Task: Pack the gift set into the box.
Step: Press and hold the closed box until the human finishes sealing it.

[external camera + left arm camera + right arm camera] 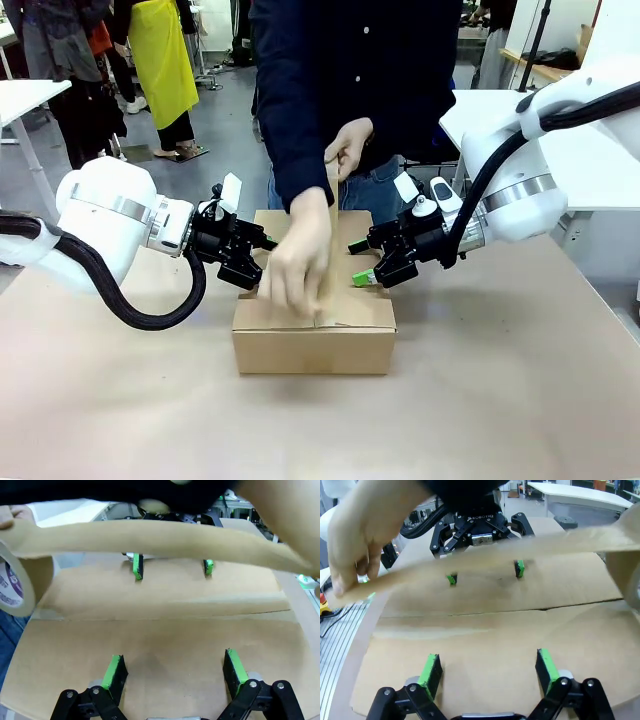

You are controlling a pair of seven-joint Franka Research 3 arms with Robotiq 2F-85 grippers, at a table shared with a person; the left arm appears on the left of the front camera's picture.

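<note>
While both spread grippers, left gripper (258,262) and right gripper (366,264), press the box (314,338) flaps flat mid-table, a person's hand (298,262) stretches tape (150,539) over the seam, which next needs pressing down.

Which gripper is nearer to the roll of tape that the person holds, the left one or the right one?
Neither clearly. The roll of tape is held above the box's far edge. The left gripper presses the left flap, the right gripper the right flap, about equally far from it.
</note>
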